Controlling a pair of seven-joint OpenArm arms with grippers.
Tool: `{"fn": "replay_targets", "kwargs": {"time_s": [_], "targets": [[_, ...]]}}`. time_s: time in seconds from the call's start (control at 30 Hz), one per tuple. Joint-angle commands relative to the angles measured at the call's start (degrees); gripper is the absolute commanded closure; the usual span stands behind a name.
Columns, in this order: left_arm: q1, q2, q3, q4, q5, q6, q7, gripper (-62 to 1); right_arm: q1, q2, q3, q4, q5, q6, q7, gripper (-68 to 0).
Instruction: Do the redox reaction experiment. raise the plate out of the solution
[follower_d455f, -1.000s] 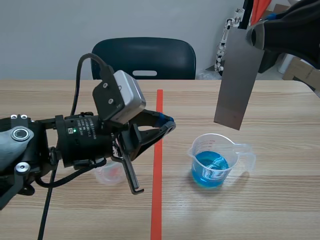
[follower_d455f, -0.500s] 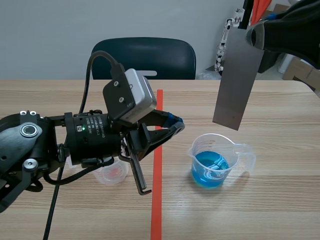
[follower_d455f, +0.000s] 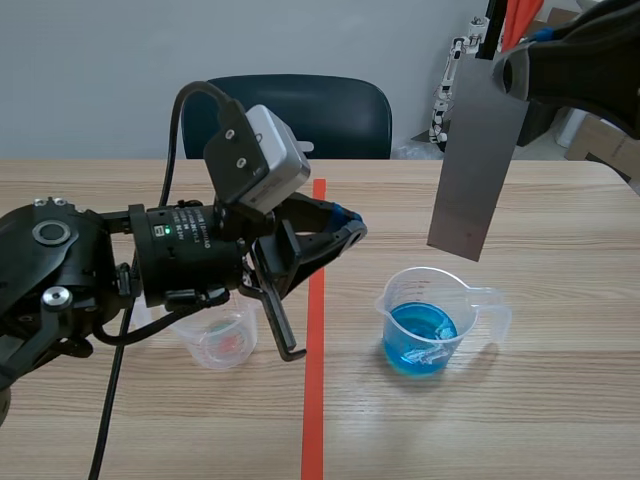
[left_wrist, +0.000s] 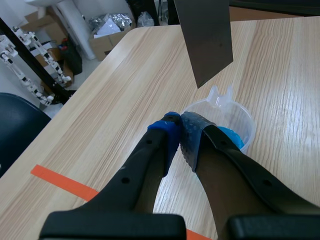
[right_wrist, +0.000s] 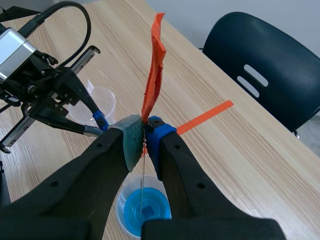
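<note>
Right gripper raised, fingers clamped on the grey plate, which hangs above the beaker; left gripper fingers pressed together.

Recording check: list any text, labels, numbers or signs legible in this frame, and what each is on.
No text reads clearly.
White print on the left arm's black housing: too small to read.
Metal plate: blank, no marking.
Cup of blue solution: no legible scale marks.
</note>
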Motion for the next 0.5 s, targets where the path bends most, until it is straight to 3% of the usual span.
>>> {"fn": "replay_targets", "kwargs": {"time_s": [0.0,0.17,0.33,0.47], "targets": [[-0.2,0.1,0.2,0.1,-2.8,-0.1,-0.6,-4.1,0.9,0.8,0.9,1.0,0.6,0.4,0.7,-0.6],[-0.2,0.2,0.5,-1.4,-6.1,-0.1,-0.6,-4.1,0.9,0.8,0.9,1.0,0.6,0.4,0.2,-0.6],[-0.4,0.1,2.1,-1.8,-6.5,-0.1,-0.6,-4.2,0.9,0.8,0.9,1.0,0.4,0.4,-0.1,-0.6],[-0.3,0.1,2.2,-2.0,-9.5,-0.1,-0.5,-4.2,0.9,0.8,0.9,1.0,0.4,0.4,-0.2,-0.6]]}}
